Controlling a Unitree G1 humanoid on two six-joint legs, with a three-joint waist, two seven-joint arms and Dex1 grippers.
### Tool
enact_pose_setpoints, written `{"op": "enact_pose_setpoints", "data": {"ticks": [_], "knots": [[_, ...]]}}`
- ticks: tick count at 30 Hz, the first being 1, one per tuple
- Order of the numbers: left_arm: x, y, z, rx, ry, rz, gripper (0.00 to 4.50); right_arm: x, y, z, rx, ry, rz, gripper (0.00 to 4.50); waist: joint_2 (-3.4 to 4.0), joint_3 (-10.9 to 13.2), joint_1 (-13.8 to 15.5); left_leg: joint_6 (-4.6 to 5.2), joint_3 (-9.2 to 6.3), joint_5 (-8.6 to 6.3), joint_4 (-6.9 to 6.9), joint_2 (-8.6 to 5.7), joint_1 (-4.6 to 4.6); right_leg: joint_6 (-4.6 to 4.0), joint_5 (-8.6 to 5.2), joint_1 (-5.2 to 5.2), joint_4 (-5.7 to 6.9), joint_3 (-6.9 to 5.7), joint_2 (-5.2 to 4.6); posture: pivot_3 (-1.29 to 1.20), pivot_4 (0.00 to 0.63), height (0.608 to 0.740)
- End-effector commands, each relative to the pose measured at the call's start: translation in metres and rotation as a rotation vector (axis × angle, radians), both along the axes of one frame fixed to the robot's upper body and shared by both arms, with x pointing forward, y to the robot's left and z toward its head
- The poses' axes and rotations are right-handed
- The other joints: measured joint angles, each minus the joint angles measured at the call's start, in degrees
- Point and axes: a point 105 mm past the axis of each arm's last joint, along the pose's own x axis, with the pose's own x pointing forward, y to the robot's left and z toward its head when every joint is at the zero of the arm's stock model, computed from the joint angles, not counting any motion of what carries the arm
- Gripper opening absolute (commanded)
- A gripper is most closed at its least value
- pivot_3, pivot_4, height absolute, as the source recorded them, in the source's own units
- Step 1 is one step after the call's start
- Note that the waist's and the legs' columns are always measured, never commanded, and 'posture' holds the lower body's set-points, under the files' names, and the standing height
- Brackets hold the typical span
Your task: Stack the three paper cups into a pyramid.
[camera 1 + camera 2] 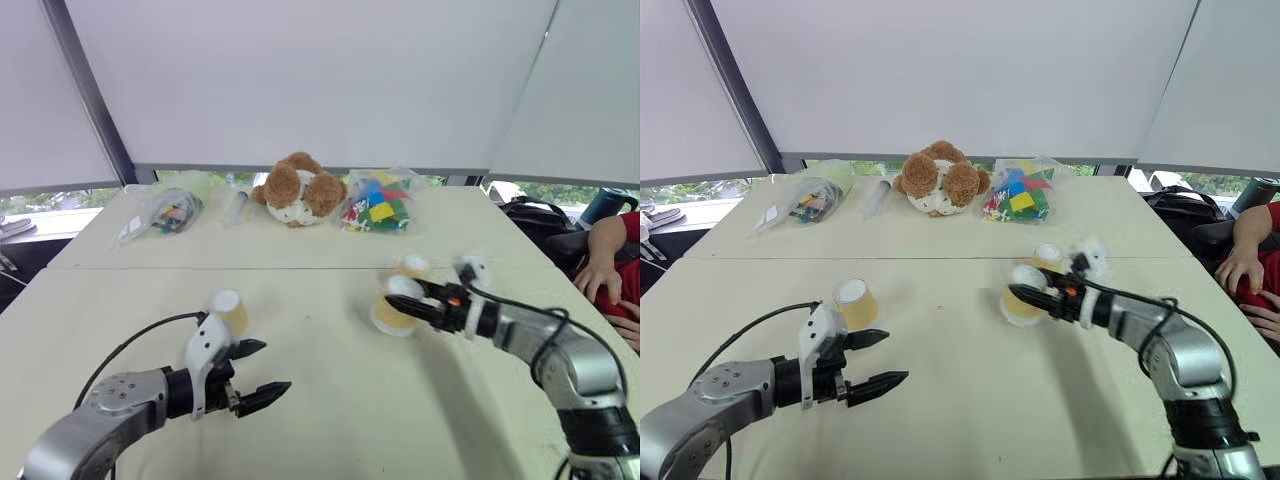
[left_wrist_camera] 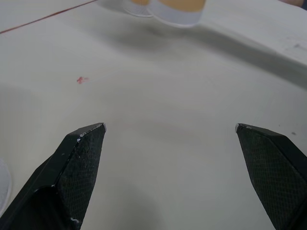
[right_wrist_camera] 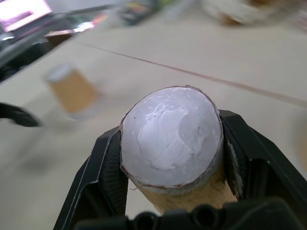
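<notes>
One paper cup (image 1: 229, 310) stands upside down on the table (image 1: 330, 420), just beyond my left gripper (image 1: 277, 366), which hovers open and holds nothing. My right gripper (image 1: 402, 298) is shut on a second paper cup (image 1: 390, 314), lifted off the table and held upside down. In the right wrist view its white base (image 3: 170, 136) faces the camera between the two fingers (image 3: 103, 165). A third paper cup (image 1: 411, 266) stands just behind the held one. Two cups (image 2: 175, 9) show beyond my open left fingers (image 2: 81, 158). No cup rests on another.
Along the far side of the table lie a clear bag of small items (image 1: 170, 210), a clear tube (image 1: 237, 207), a brown plush toy (image 1: 297, 188) and a bag of colourful blocks (image 1: 378, 205). A person's arm (image 1: 605, 262) and a black bag (image 1: 535, 215) are at the right edge.
</notes>
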Motion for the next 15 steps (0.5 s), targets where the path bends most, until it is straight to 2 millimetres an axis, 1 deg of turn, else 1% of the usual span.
{"op": "enact_pose_setpoints", "data": {"ticks": [1,3,7,10,15], "knots": [[-0.001,0.001,0.008,-0.001,-0.039,-0.001,4.50,-0.007,0.025,-0.011,-0.019,0.038,0.097,2.26,-0.01,0.0,0.3,0.00,0.01,0.00,-0.01,0.00,-0.01,-0.04,-0.02,-0.01,-0.01,0.00,-0.01,0.00,0.150,0.740],[-0.002,0.000,0.007,-0.003,-0.038,0.003,4.50,-0.003,0.033,-0.015,-0.026,0.044,0.109,2.26,0.00,0.0,0.4,0.00,0.00,0.00,0.02,-0.04,-0.11,-0.06,-0.03,-0.05,-0.03,-0.02,-0.08,0.00,0.150,0.740],[-0.004,-0.001,0.007,-0.009,-0.037,0.009,4.50,0.004,0.050,-0.016,-0.021,0.032,0.147,2.26,0.00,0.0,0.1,0.00,0.02,0.01,0.25,-0.08,-0.60,-0.05,-0.01,-0.45,0.01,-0.02,-0.12,0.00,0.150,0.740],[-0.006,0.000,0.004,0.007,-0.038,0.015,4.50,0.002,0.059,-0.021,-0.050,0.031,0.198,2.26,0.00,0.0,0.1,-0.01,0.00,0.02,0.22,-0.06,-0.64,0.05,0.05,-0.53,0.05,-0.03,-0.06,0.00,0.150,0.740],[-0.007,0.001,0.002,0.008,-0.037,0.027,4.50,0.004,0.060,-0.031,-0.092,0.036,0.208,2.26,0.00,0.0,0.2,-0.04,-0.03,0.04,0.15,-0.02,-0.69,0.08,0.06,-0.60,0.06,-0.11,-0.03,0.00,0.150,0.740]]}}
